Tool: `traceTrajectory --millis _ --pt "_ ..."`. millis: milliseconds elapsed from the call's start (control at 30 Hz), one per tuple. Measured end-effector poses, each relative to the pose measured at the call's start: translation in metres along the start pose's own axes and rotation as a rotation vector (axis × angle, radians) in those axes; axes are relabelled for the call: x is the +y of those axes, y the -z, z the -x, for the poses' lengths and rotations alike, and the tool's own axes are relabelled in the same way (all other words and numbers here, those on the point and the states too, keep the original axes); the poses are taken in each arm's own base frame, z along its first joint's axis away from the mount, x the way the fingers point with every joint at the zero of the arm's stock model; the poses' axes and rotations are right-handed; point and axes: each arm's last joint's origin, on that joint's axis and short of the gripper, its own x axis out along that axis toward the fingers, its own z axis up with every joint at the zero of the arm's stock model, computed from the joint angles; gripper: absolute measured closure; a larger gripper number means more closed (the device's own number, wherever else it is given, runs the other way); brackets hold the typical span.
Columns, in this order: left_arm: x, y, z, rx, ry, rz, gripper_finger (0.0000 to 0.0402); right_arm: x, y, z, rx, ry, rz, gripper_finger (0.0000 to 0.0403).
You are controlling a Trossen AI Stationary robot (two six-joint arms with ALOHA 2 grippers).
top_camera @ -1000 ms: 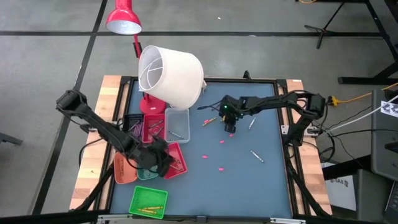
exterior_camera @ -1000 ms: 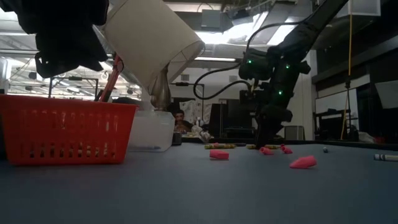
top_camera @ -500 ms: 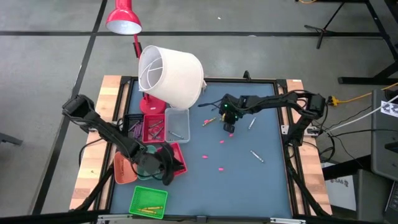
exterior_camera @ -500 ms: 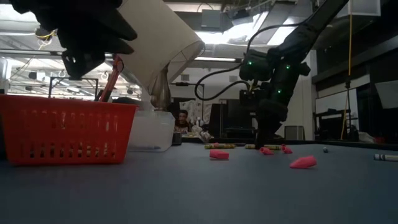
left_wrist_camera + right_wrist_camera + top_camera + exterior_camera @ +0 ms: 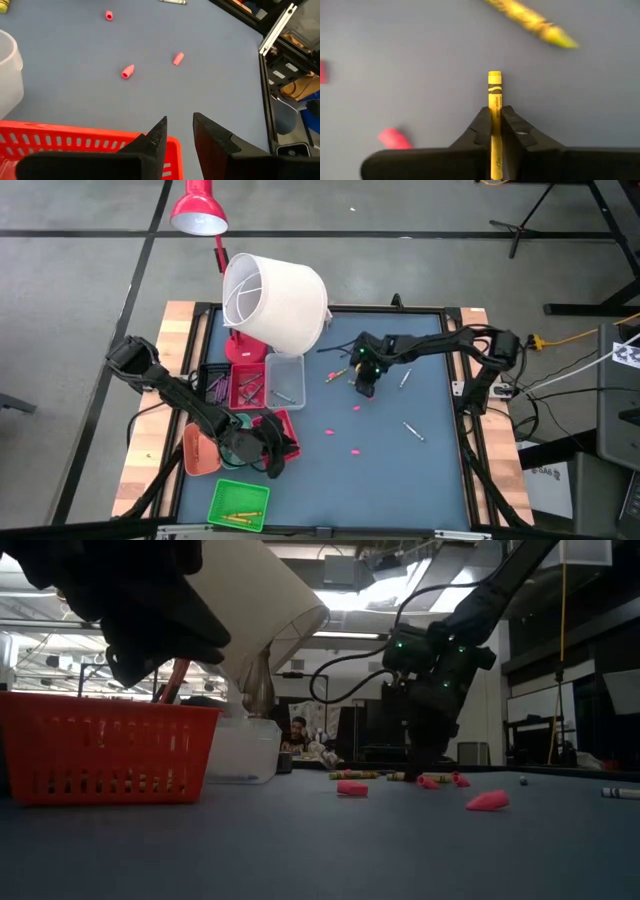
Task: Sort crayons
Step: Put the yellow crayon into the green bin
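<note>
My right gripper [image 5: 494,116] is shut on a yellow crayon [image 5: 494,92], low over the blue table's far middle [image 5: 365,385]. A second yellow crayon [image 5: 530,20] lies just beyond it. Grey crayons [image 5: 413,430] [image 5: 404,378] and pink stubs [image 5: 357,408] lie loose on the table. My left gripper [image 5: 180,132] hangs open with nothing between its fingers, over the near right corner of the red tray [image 5: 75,142], [image 5: 272,458]. My right gripper pinches the yellow crayon between its two fingers [image 5: 481,125], around the middle of the crayon's length [image 5: 494,112]. The fingers slant steeply down from above and lie along the crayon. One end [image 5: 494,76] sticks out past the fingertips; whether it rests on the table I cannot tell.
Small trays stand in a cluster at the left: clear [image 5: 285,380], red [image 5: 290,432], orange [image 5: 198,455], green with yellow crayons [image 5: 238,503], and two by the lamp base [image 5: 230,387]. A white lampshade [image 5: 275,300] leans over the far left. The table's right half has open room.
My left gripper has gone down and toward the table's near edge, a little to the right, and now hangs over the red tray's near corner. My right gripper has stayed over the same spot and turned at the wrist.
</note>
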Motion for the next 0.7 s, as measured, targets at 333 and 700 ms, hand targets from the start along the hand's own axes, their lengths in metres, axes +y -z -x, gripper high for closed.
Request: traceTrajectory --millis 333,700 --pt "0.000 -0.001 0.000 -0.025 -0.011 0.004 0.0322 0.013 -0.004 -0.001 -0.023 -0.363 -0.010 0.0379" --pt "0.000 -0.006 0.000 -0.107 -0.051 0.021 0.0322 0.061 -0.012 -0.010 -0.087 -0.485 0.094 0.0378"
